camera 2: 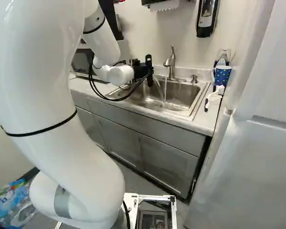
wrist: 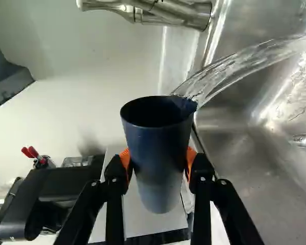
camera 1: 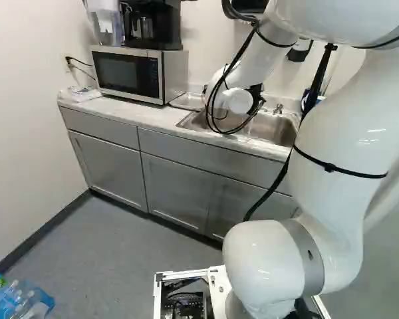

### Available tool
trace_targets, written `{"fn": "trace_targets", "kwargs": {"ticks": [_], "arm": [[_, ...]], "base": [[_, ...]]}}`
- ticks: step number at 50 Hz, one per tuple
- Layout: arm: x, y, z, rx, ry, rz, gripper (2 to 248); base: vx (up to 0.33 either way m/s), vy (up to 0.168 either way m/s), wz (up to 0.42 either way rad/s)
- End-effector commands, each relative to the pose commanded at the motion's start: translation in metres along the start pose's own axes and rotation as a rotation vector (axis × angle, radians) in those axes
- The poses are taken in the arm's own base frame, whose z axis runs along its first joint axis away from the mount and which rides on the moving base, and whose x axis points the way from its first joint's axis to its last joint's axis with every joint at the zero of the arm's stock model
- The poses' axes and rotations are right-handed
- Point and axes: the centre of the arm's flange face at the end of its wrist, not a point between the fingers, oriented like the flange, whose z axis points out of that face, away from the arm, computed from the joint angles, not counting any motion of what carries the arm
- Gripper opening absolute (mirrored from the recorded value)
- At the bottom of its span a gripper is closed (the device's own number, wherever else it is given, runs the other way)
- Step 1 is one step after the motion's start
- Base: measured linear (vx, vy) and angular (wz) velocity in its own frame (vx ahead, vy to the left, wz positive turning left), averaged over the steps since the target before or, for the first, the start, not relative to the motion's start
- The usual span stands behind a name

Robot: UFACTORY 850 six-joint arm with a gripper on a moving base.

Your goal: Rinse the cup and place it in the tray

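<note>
The cup [wrist: 154, 186] is dark blue, deep and smooth-walled, narrowing toward its base; it is located at the sink, with its rim at the basin side. The gripper [wrist: 158, 159] pinches it from two opposite sides near mid-height, the orange pads [wrist: 190, 159] against the wall. Expected handling: light when drained, heavier with water inside; slippery when wet. Material is not confirmed; assume a thin wall that may flex under excess force. Recommended hold: both sides at mid-wall, clear of the rim, with moderate, even pressure. The taper may let a wet cup slide between the pads. A water stream [wrist: 245, 60] runs from the rim into the basin [wrist: 232, 178], so the rinse is judged to be in hand. The faucet [camera 2: 171, 63] is running. Before transfer, tip out the remaining water over the basin; a full cup could rotate in the grip or spill. A shallow metal piece, probably the tray [camera 1: 187, 100], lies on the counter [camera 1: 146, 116] between the sink and the microwave [camera 1: 125, 73]. Lower the cup gently there and release only once it is supported.
</note>
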Motion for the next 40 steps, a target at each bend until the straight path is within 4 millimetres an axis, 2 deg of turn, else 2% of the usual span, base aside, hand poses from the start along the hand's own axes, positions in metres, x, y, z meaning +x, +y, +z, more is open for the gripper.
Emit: {"fn": "trace_targets", "kwargs": {"ticks": [30, 40], "arm": [[0.0, 0.0, 0.0, 0.0, 0.0, 0.315, 122], [0.0, 0.0, 0.0, 0.0, 0.0, 0.315, 122]], "base": [[0.0, 0.0, 0.0], [0.0, 0.0, 0.0]]}}
